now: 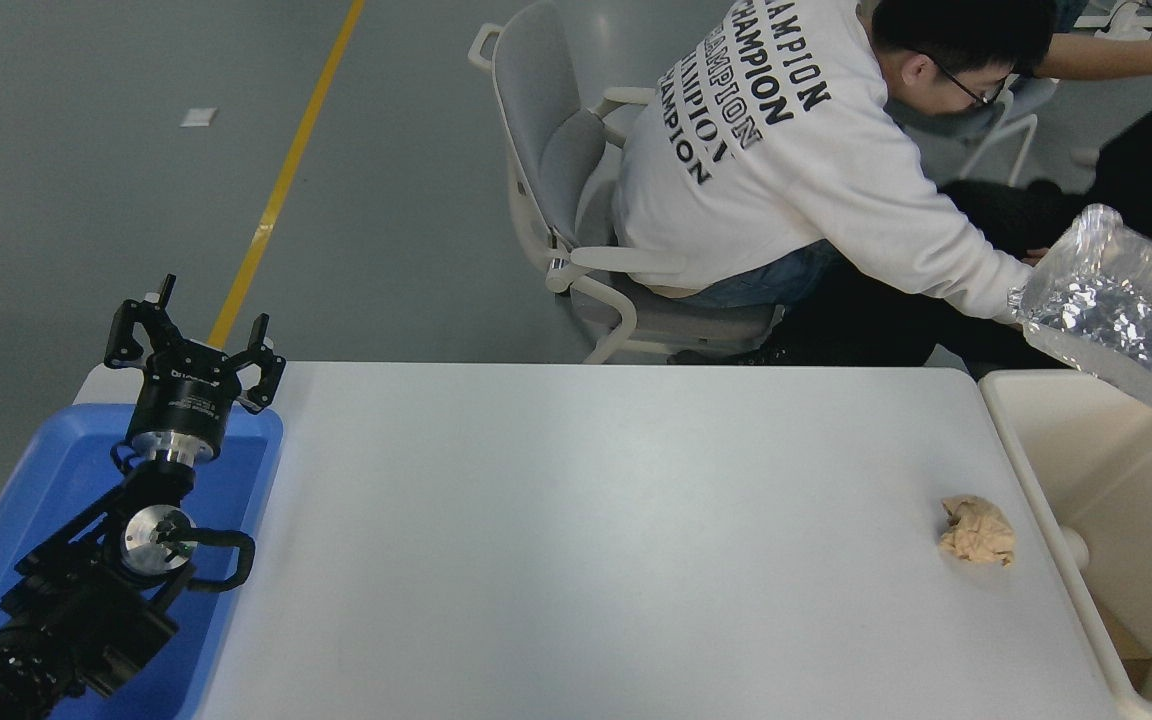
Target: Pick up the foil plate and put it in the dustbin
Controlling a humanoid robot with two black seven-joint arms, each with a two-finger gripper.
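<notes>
Foil plate hangs tilted at far right, over dustbin far rim, long axis left-right. R gripper out of frame, jaws can't tell. L gripper parked near left, jaws open.

The white table carries 1 crumpled tan paper ball near its right edge.

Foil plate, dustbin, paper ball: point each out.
foil plate (1126, 320), head view, crinkled inner floor.
dustbin (1016, 440), head view, left rim.
paper ball (977, 531), head view, its middle.
</notes>
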